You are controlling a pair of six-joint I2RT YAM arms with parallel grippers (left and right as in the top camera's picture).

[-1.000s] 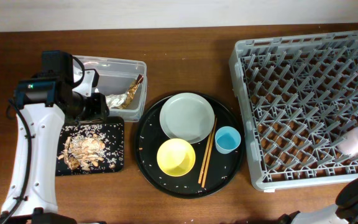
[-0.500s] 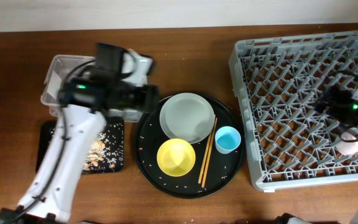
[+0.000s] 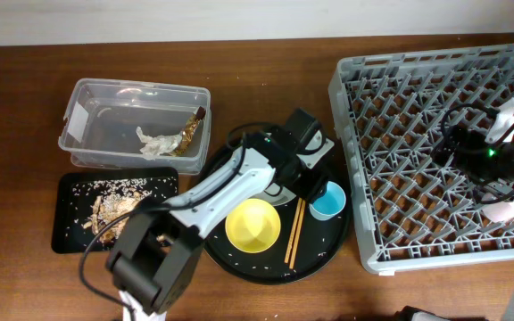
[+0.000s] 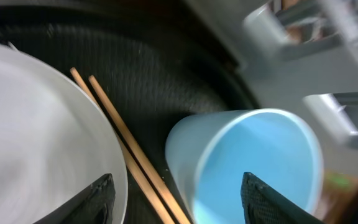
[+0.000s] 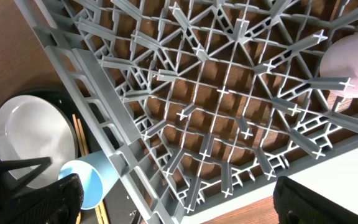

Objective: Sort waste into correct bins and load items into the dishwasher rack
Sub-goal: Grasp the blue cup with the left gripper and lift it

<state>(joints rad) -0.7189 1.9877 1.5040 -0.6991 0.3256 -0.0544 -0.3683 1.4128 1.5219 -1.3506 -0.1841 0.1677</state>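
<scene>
Left gripper [image 4: 178, 193]: hanging wide open above light-blue cup [image 4: 247, 165], which is sitting on round black tray [image 4: 135, 62] just beside chopsticks [image 4: 129, 138]. Advised: centring the cup between the jaws and keeping clear of the chopsticks before closing. Right gripper [image 5: 182, 199]: gaping, empty, over dishwasher rack [image 5: 229, 124].

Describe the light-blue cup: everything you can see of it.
The light-blue cup is a small, smooth, plastic-looking tumbler, upright, mouth open, seemingly empty. It stands on the right side of the round black tray, just right of the two chopsticks. The open left gripper hangs close over it, not gripping it.
</scene>
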